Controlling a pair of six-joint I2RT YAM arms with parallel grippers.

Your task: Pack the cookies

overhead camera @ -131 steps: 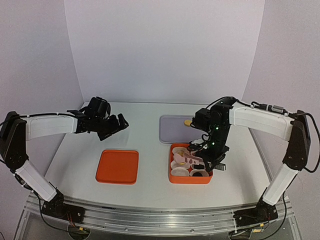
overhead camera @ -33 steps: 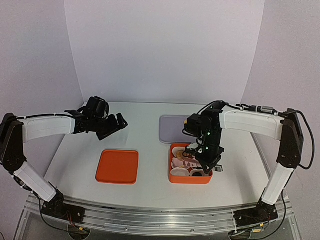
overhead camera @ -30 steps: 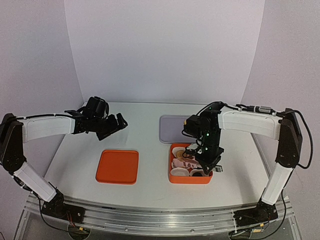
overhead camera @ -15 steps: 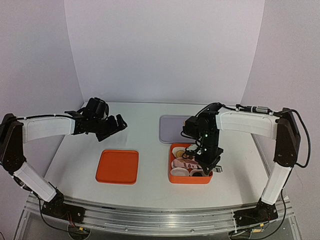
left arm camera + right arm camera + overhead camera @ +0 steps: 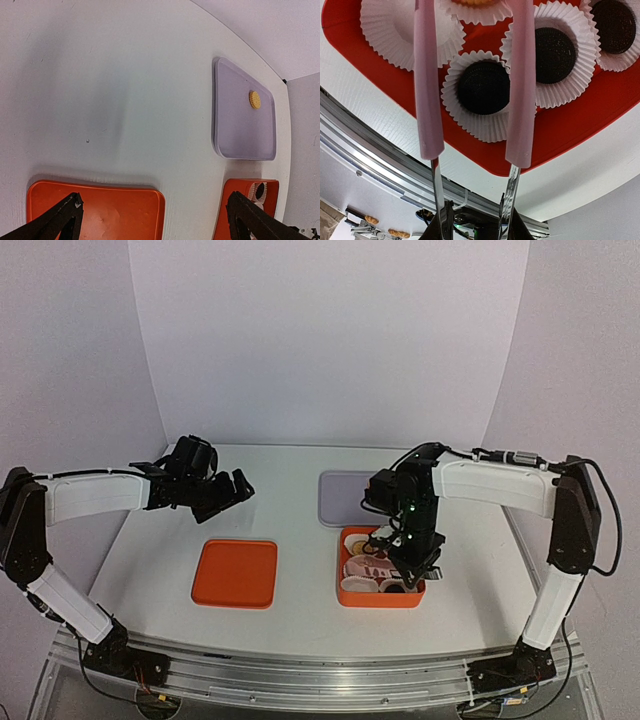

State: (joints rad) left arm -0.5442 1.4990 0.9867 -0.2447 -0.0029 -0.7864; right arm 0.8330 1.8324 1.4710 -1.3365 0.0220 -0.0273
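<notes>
My right gripper (image 5: 405,560) is over the orange box (image 5: 380,597) and is shut on pink-tipped metal tongs (image 5: 520,100); its own fingers show at the bottom of the right wrist view (image 5: 472,225). The tong arms stand apart. Three black cookies (image 5: 484,87) (image 5: 555,55) (image 5: 616,20) lie in white paper cups in the box (image 5: 580,125). A golden cookie (image 5: 470,1) lies in a cup between the tong tips, cut by the top edge. Another golden cookie (image 5: 254,99) lies on the lilac tray (image 5: 240,135). My left gripper (image 5: 235,490) is open and empty above the table (image 5: 152,220).
An orange lid (image 5: 236,573) lies flat left of the box, also in the left wrist view (image 5: 115,215). An empty paper cup (image 5: 395,30) is in the box's corner. The lilac tray (image 5: 340,495) lies just behind the box. The table's metal front rail (image 5: 320,675) runs along the near edge.
</notes>
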